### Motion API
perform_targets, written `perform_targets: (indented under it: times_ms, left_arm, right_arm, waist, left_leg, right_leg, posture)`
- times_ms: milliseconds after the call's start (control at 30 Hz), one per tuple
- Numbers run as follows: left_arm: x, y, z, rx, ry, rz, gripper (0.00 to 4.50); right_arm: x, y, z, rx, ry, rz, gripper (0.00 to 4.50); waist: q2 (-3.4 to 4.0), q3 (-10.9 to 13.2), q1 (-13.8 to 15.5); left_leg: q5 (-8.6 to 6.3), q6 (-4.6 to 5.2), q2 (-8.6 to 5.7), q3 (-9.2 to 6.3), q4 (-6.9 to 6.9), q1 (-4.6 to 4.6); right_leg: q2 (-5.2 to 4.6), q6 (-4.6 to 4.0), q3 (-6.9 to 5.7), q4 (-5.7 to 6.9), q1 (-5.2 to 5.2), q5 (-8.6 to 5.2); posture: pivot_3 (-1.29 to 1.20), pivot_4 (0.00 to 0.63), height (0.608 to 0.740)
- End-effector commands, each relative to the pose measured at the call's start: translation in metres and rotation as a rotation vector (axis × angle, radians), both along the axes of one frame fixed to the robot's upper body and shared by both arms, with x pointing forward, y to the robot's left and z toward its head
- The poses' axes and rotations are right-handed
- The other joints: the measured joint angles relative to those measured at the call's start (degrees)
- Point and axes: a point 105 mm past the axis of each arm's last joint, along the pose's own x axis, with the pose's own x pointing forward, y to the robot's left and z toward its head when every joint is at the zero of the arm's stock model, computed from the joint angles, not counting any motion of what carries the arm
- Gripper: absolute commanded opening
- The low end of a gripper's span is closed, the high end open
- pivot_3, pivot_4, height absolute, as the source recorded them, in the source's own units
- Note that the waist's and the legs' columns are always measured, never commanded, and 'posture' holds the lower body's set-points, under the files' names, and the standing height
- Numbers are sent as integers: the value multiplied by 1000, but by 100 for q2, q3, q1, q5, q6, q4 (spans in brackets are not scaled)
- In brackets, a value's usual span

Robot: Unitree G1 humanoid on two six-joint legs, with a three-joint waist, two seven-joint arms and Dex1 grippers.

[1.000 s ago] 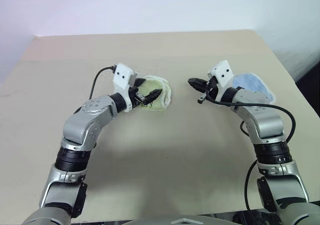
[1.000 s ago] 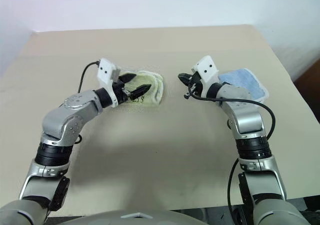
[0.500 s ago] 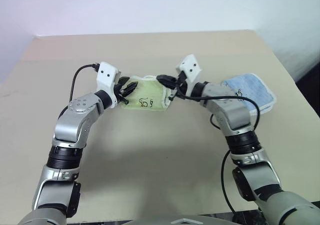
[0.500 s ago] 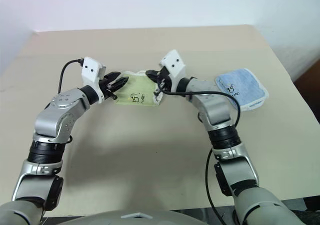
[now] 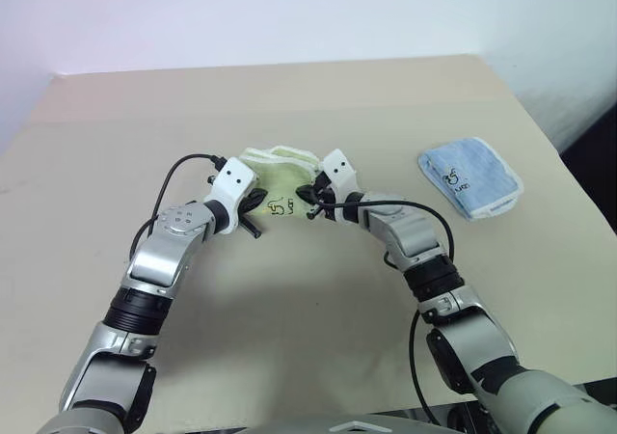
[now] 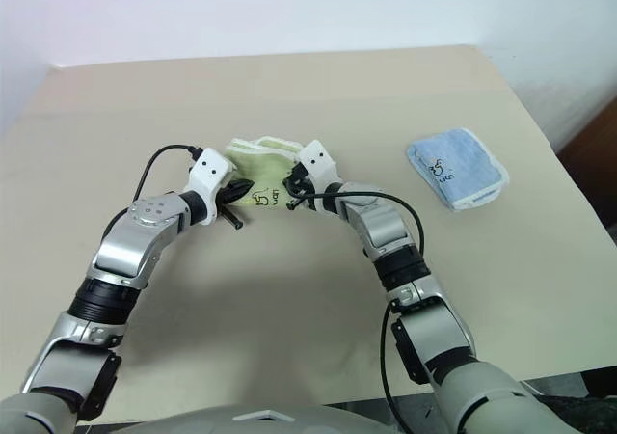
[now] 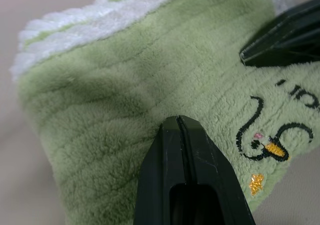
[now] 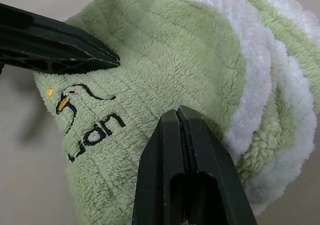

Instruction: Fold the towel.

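The towel (image 5: 281, 167) is a light green terry bundle with white edging, lying folded and bunched at the middle of the table. A small dark printed mark (image 7: 270, 140) faces me on its near side. My left gripper (image 5: 256, 203) is shut, its tip pressed against the towel's left near side (image 7: 125, 75). My right gripper (image 5: 310, 200) is also shut, its tip pushed into the towel's right near side (image 8: 165, 60). The two tips sit close together with the printed mark between them. I see no cloth pinched between either pair of fingers.
A smaller light blue folded towel (image 5: 470, 176) lies to the right on the beige table (image 5: 289, 318), apart from both arms. A black cable (image 5: 178, 178) loops off my left wrist. The table's right edge runs close to the blue towel.
Both hands came down and inward onto the green towel. The left gripper went from open to shut. The towel is now squeezed into a narrower bundle, and the blue towel is uncovered.
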Motion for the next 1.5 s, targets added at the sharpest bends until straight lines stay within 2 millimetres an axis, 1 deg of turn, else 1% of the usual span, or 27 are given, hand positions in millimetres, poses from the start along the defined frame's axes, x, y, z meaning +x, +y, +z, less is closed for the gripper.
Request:
perform_targets:
  times_ms: [33, 67, 133, 200, 233, 300, 333, 400, 433, 500, 567, 700, 867, 900, 933, 1100, 1267, 1367, 1433, 1500]
  left_arm:
    - [6, 12, 42, -229, -86, 74, 24]
    - [7, 17, 55, -312, -105, 99, 24]
    - [9, 25, 67, -406, -116, 138, 24]
    - [10, 41, 81, -579, -103, 212, 24]
    - [10, 49, 84, -651, -87, 246, 24]
    - [10, 61, 82, -741, -40, 300, 24]
    - [10, 64, 80, -763, -23, 315, 24]
    - [12, 69, 63, -833, 92, 366, 24]
    - [13, 69, 56, -856, 139, 377, 188]
    - [12, 66, 45, -893, 221, 375, 603]
    - [11, 60, 38, -934, 294, 348, 1241]
    - [3, 47, 31, -982, 397, 281, 2672]
    - [-3, 39, 16, -972, 483, 289, 4373]
    - [-4, 38, 12, -963, 500, 296, 4470]
    - [-5, 35, 8, -957, 517, 299, 4470]
    - [-14, 11, -1, -933, 596, 246, 4470]
    - [-22, -4, -4, -938, 644, 223, 4470]
    - [-26, -7, -5, -932, 654, 225, 4470]
    - [-26, -5, -6, -931, 655, 252, 4470]
    - [-23, -1, -8, -938, 645, 286, 4090]
  right_arm:
    - [-7, -8, 42, 80, -149, 32, 0]
    - [-10, -11, 52, 94, -184, 42, 0]
    - [-15, -16, 61, 104, -214, 49, 0]
    - [-21, -27, 73, 106, -252, 48, 0]
    - [-23, -33, 78, 105, -269, 41, 0]
    - [-24, -44, 83, 98, -287, 20, 0]
    - [-25, -46, 84, 96, -289, 12, 0]
    - [-24, -56, 86, 89, -298, -19, 0]
    - [-23, -59, 87, 87, -300, -29, 0]
    - [-23, -62, 87, 83, -304, -41, 0]
    - [-22, -62, 87, 80, -306, -45, 0]
    - [-23, -61, 88, 78, -314, -44, 0]
    - [-24, -59, 89, 86, -320, -51, 0]
    - [-24, -59, 89, 87, -320, -52, 0]
    - [-24, -60, 89, 87, -321, -53, 0]
    - [-24, -60, 90, 92, -326, -58, 0]
    - [-24, -60, 91, 88, -331, -59, 0]
    - [-25, -60, 91, 87, -331, -58, 0]
    - [-25, -60, 91, 87, -330, -58, 0]
    - [-25, -59, 91, 88, -330, -57, 0]
  waist:
    - [-1, 0, 17]
    - [0, 1, 19]
    - [-1, 1, 19]
    - [-1, 1, 21]
    - [-2, 1, 22]
    - [-2, 0, 18]
    - [-2, 0, 13]
    - [-2, 1, 20]
    - [-2, 0, 24]
    - [-2, 0, 25]
    - [-4, 1, 24]
    - [-4, 1, 23]
    - [-4, 1, 18]
    - [-4, 1, 17]
    - [-4, 1, 17]
    - [-4, 0, 30]
    - [-5, -1, 53]
    - [-5, -1, 56]
    - [-5, -1, 54]
    - [-5, -1, 55]
  left_leg:
    - [0, 0, 0, -2, 0, -1]
    - [0, 0, 0, -4, 2, -3]
    - [0, 0, -1, -5, 3, -11]
    - [0, 0, -1, -5, 3, -11]
    - [0, 0, -1, -5, 3, -10]
    - [0, 0, -1, -6, 3, -8]
    - [0, 0, -1, -6, 3, -5]
    - [1, 0, -1, -5, 4, -2]
    - [1, 1, -1, -5, 6, -2]
    - [2, 0, -1, -5, 8, -1]
    - [2, 0, -1, -5, 9, -1]
    - [2, -1, -2, -5, 10, -2]
    - [2, -2, -1, -5, 10, -1]
    - [2, -3, -1, -5, 9, -1]
    - [2, -3, -1, -5, 9, -1]
    - [1, -5, -2, -5, 9, -1]
    - [-1, -6, -4, -6, 10, -1]
    - [-2, -8, -5, -6, 10, -1]
    - [-2, -8, -5, -6, 10, 0]
    - [-2, -8, -5, -6, 10, 1]
  right_leg:
    - [0, 0, 0, -1, 0, 0]
    - [0, 0, -1, -1, -1, 0]
    - [-1, 1, -2, -2, -6, 0]
    - [0, 1, -3, -2, -6, 0]
    - [0, 1, -4, -2, -6, 0]
    - [0, 2, -5, -2, -2, 0]
    - [0, 2, -5, -3, 1, 0]
    - [0, 2, -6, -3, 5, 0]
    - [0, 2, -6, -2, 6, 0]
    - [1, 2, -6, 1, 7, 0]
    - [1, 2, -6, 2, 8, 0]
    - [1, 2, -5, -1, 8, 0]
    - [1, 2, -4, 0, 8, 0]
    - [1, 2, -5, 0, 8, 0]
    - [1, 2, -4, 0, 7, 0]
    - [1, 2, -4, -1, 9, 0]
    - [-2, 2, -4, -5, 13, 0]
    - [-3, 2, -5, -6, 14, 0]
    - [-2, 2, -5, -6, 14, 0]
    - [-2, 2, -5, -5, 15, 0]
  posture:
    - [0, 150, 728]
    - [0, 150, 728]
    - [0, 150, 728]
    - [0, 150, 728]
    - [0, 150, 728]
    - [0, 150, 728]
    - [0, 150, 728]
    - [0, 150, 728]
    - [0, 150, 728]
    - [0, 150, 728]
    - [0, 150, 728]
    - [0, 150, 728]
    - [0, 150, 728]
    - [0, 150, 728]
    - [0, 150, 728]
    - [0, 150, 728]
    - [0, 150, 728]
    - [0, 150, 728]
    - [0, 150, 728]
    - [0, 150, 728]
